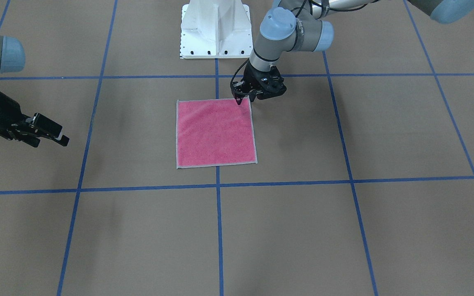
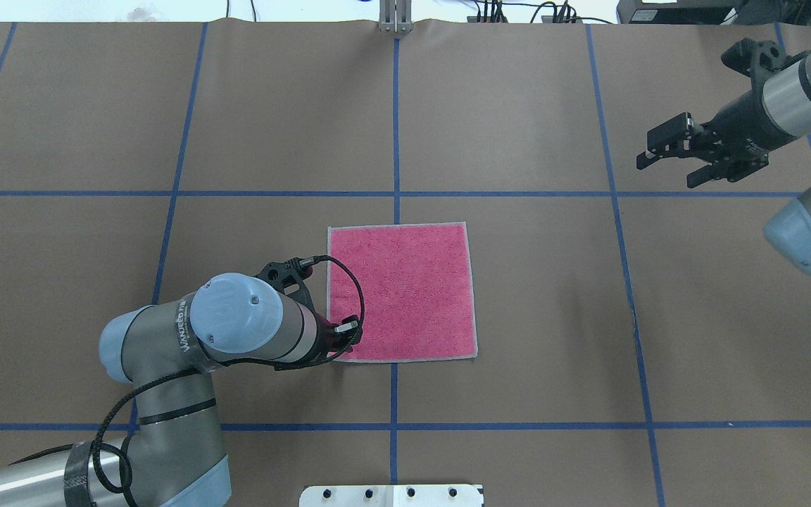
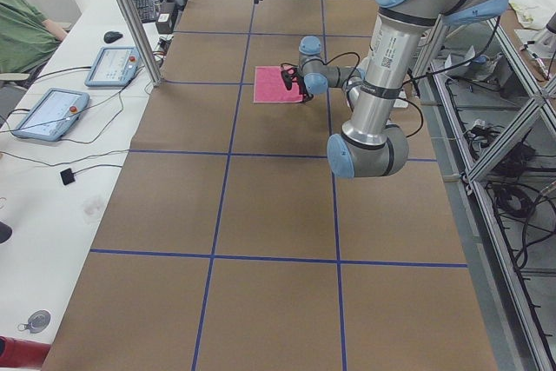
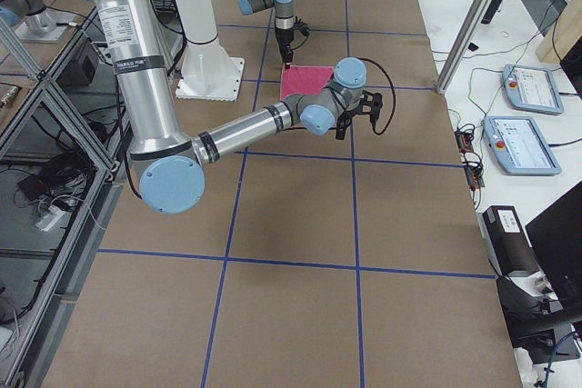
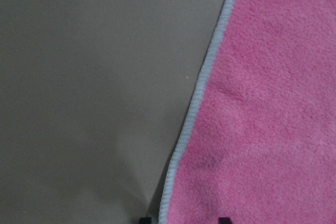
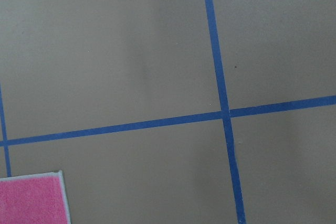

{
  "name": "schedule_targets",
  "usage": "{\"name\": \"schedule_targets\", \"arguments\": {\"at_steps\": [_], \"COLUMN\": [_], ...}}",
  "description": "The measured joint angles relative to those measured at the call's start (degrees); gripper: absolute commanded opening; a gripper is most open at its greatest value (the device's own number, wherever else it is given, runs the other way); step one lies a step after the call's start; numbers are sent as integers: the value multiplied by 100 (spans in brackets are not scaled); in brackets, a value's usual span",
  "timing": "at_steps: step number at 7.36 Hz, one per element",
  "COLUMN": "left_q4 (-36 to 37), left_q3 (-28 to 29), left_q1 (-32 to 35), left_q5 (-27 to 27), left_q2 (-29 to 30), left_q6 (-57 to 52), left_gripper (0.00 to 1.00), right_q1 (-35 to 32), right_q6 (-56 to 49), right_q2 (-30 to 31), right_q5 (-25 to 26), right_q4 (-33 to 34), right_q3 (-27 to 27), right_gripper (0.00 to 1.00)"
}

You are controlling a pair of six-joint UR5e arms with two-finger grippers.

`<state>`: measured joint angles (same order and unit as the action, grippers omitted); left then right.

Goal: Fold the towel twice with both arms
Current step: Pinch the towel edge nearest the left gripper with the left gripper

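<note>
On the left, the left arm (image 2: 166,352) reaches down to the towel's (image 2: 405,289) near left corner; its gripper (image 1: 245,100) has the fingers parted, straddling the grey edging, one on the table (image 2: 518,105) side and one over the pink. The towel lies flat mid-table, pink face up. Far right, the right gripper (image 2: 666,167) hovers with its fingers spread, well apart from the towel.
</note>
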<state>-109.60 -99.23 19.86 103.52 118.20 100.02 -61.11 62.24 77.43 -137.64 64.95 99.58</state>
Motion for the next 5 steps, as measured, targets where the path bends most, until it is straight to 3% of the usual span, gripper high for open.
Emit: {"name": "schedule_targets", "arguments": {"at_steps": [5], "left_q4": [0], "left_q3": [-93], "left_q1": [9], "left_q5": [-5], "left_q2": [-37], "left_q6": [9], "left_gripper": [42], "right_q1": [0], "right_q6": [0], "right_q2": [6], "right_q5": [0], "right_q4": [0], "right_q3": [0], "right_gripper": [99]}}
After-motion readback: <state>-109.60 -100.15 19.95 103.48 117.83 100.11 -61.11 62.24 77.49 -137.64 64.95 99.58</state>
